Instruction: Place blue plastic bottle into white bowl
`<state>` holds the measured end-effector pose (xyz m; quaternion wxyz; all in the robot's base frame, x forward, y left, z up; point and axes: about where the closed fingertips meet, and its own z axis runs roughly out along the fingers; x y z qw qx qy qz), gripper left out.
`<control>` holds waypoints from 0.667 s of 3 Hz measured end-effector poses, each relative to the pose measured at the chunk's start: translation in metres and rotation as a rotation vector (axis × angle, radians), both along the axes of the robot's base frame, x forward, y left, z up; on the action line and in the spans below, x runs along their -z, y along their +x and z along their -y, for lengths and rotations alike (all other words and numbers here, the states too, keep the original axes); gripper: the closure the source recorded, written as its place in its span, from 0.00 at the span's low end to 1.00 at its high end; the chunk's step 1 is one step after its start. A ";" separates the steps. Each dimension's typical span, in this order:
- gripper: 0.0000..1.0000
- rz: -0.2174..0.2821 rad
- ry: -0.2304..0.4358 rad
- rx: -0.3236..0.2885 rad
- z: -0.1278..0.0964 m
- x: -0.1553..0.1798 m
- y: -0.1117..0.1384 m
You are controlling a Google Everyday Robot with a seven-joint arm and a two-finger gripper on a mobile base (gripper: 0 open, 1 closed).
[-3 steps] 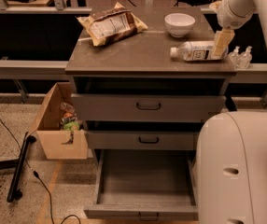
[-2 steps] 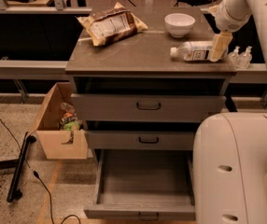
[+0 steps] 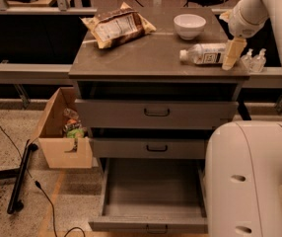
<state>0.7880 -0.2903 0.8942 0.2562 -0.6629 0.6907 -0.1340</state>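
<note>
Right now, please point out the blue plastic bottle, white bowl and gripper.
blue plastic bottle point(image 3: 207, 55), camera view, its label.
white bowl point(image 3: 189, 31), camera view, outer wall.
gripper point(image 3: 228, 63), camera view, tip beside bottle's base.

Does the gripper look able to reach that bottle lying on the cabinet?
Probably yes. The gripper hangs right at the base end of the blue plastic bottle, which lies on its side; nothing stands between them.
</note>
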 end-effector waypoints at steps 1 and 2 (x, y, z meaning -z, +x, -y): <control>0.00 -0.046 0.032 -0.037 -0.011 0.001 -0.015; 0.00 -0.073 0.042 -0.063 -0.020 0.005 -0.019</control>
